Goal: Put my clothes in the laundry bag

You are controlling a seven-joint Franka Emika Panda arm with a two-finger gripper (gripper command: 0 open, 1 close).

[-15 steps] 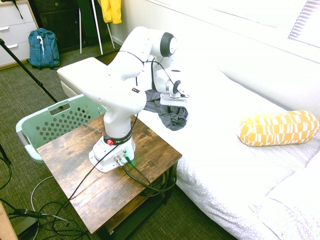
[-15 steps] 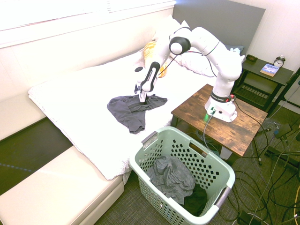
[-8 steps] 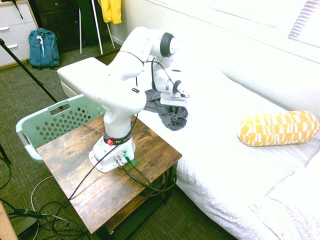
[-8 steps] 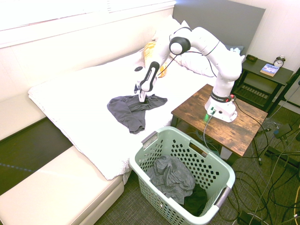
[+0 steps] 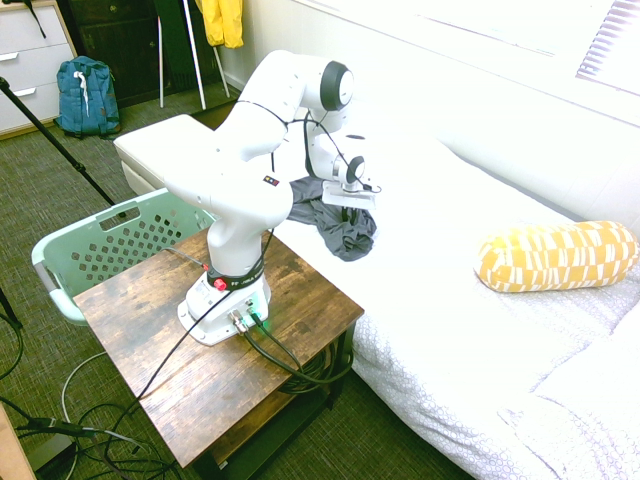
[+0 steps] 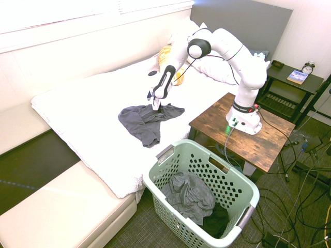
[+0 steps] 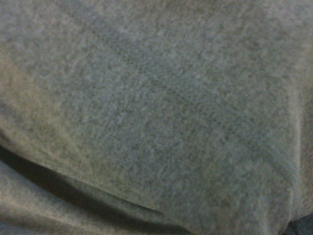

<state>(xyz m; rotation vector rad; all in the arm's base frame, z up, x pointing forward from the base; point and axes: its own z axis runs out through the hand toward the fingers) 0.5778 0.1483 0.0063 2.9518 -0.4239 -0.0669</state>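
One bed (image 5: 480, 330) with a white cover fills most of the room, and a dark grey garment (image 6: 140, 122) lies spread on it near the edge that faces the wooden side table (image 5: 290, 330). Beside that table, on the carpet below the bed's edge, stands the pale green laundry basket (image 6: 238, 178), with other grey clothing (image 6: 189, 194) already heaped inside it. A yellow patterned bolster (image 5: 557, 255) rests further up the bed, well apart from the garment. The white arm (image 6: 243, 62) reaches from the table out over the mattress, its gripper (image 6: 155, 107) pointing straight down onto the edge of the garment on the side toward the pillows. The fingers are clenched on a fold of the grey cloth, pinching it while the rest of the garment lies on the cover. Up close, the wrist view shows only grey knit fabric (image 7: 161, 112) with a stitched seam running across it.
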